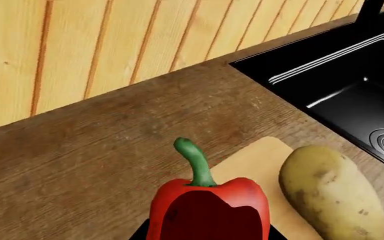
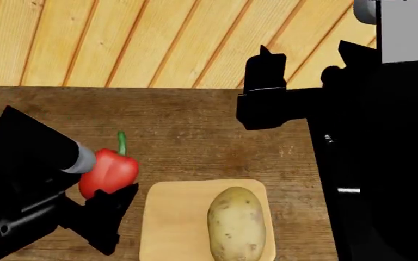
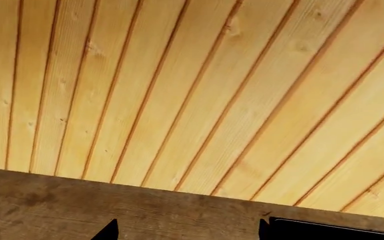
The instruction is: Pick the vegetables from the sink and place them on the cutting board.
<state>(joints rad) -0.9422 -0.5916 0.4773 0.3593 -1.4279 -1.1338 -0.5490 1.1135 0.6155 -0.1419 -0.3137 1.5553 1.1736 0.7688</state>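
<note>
Potato lies unlabelled on cutting board; left tool grips pepper.

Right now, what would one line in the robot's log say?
left gripper: holding red pepper beside cutting board | potato: on board | right gripper: raised, empty

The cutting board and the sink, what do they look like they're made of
The cutting board looks like pale light wood with a matte finish: even tan colour, rounded corners, no shine. The sink looks like glossy black material, maybe coated metal or composite: bright highlights run along its rim.
</note>
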